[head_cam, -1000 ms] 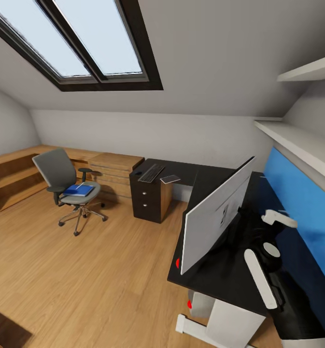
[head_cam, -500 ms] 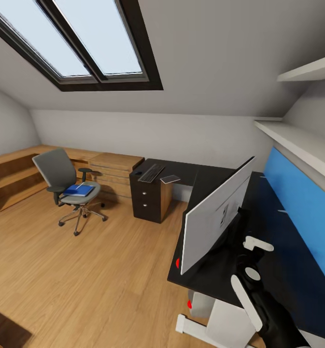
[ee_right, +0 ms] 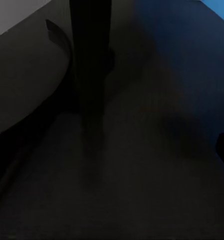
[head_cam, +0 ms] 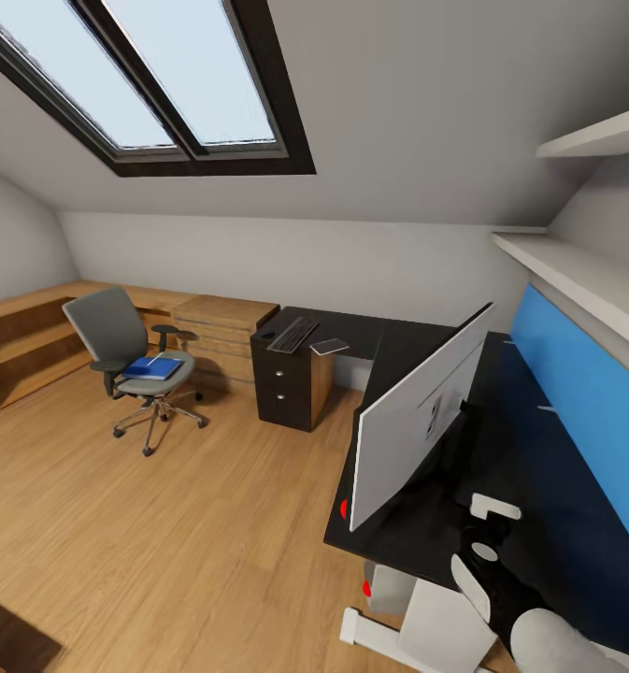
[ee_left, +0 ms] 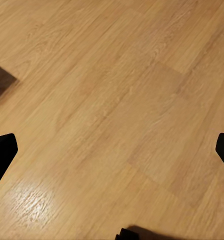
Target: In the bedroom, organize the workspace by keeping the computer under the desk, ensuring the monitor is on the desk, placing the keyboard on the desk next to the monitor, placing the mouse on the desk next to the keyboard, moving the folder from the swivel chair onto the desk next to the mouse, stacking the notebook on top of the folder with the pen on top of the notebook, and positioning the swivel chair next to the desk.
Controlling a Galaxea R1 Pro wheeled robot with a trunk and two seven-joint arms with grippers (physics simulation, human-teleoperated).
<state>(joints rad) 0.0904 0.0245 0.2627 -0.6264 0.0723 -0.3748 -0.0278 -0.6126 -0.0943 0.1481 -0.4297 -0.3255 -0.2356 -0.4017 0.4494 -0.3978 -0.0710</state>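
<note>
Under the sloped skylight the monitor (head_cam: 417, 425) is already standing on the desk (head_cam: 403, 533) (keyboard (head_cam: 293, 335) too), while the folder (head_cam: 152, 367) is waiting on the swivel chair (head_cam: 132, 360); both grippers are hanging spread wide, holding nothing

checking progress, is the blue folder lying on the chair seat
Touching. The head view shows the folder lying flat on the swivel chair seat, no gap showing.

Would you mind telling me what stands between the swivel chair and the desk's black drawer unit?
In the head view, a light wooden drawer cabinet stands between the swivel chair and the black drawer unit.
</note>
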